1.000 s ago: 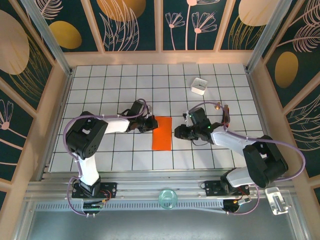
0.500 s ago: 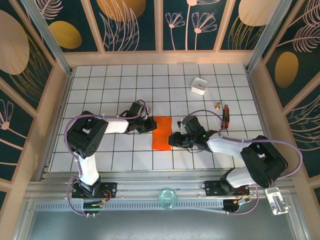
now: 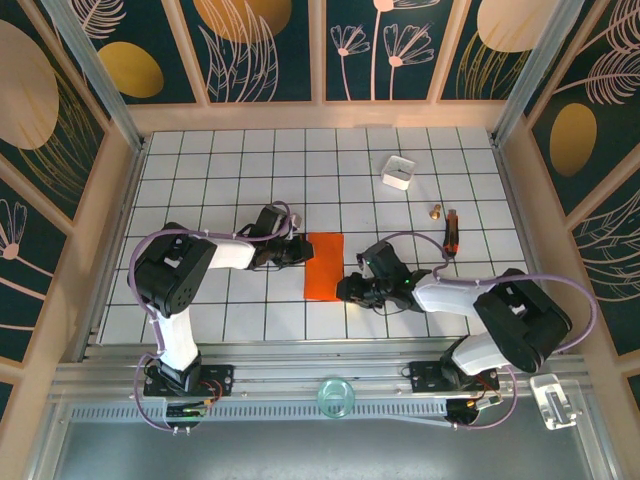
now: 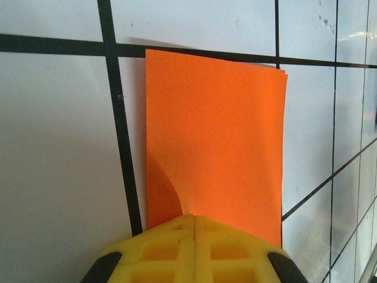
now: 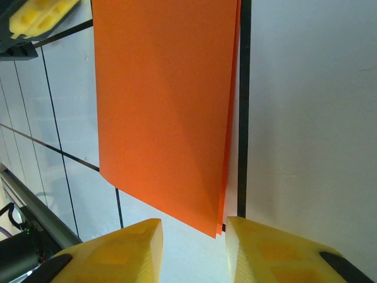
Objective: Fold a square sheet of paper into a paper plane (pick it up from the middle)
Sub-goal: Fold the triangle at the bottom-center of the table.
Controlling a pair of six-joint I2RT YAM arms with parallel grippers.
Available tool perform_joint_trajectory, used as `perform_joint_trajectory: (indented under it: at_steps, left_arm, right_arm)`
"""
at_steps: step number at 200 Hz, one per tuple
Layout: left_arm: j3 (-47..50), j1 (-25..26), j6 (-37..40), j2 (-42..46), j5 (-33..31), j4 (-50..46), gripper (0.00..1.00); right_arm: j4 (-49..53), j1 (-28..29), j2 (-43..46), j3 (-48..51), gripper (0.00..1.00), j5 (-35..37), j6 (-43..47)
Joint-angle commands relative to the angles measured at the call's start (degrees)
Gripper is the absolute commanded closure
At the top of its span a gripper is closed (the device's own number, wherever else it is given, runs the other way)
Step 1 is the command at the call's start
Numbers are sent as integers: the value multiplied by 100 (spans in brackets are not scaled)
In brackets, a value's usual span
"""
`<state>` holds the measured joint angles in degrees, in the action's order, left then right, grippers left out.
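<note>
Paper lay between the two arms: the square sheet of paper (image 3: 324,266), doubled over into a narrow orange rectangle, rested flat on the white gridded table (image 3: 200,180) with its long axis running near to far. The left gripper (image 3: 299,250) stood at the sheet's left edge, toward the far end. Its fingers were clenched tight together with their tips over the paper's margin. Whether they pinned the sheet or merely touched it I could not tell, though the paper curled up a little just beside them. The right gripper (image 3: 346,290) sat low at the near right corner, jaws parted with nothing between them, and the corner lay just ahead of the gap. In the right wrist view two layers showed along the right edge, slightly out of line — the open side of the fold, by my reading. The right arm was therefore the nearer to the loose layers. Any coming fold would likely have had to start from that corner, with the left gripper steadying the far side.
</note>
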<state>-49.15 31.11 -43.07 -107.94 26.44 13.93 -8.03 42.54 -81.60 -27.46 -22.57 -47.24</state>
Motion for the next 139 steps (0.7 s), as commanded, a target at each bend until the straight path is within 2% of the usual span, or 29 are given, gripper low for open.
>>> perform_joint_trajectory:
  at_steps: [1, 139]
  left_arm:
    - [283, 23, 106, -278, -218, -629, 100]
    - [304, 25, 174, -269, -156, -642, 100]
  right_arm:
    - [-199, 69, -104, 25, 66, 28, -165]
    - [-468, 58, -277, -141, 68, 169, -396]
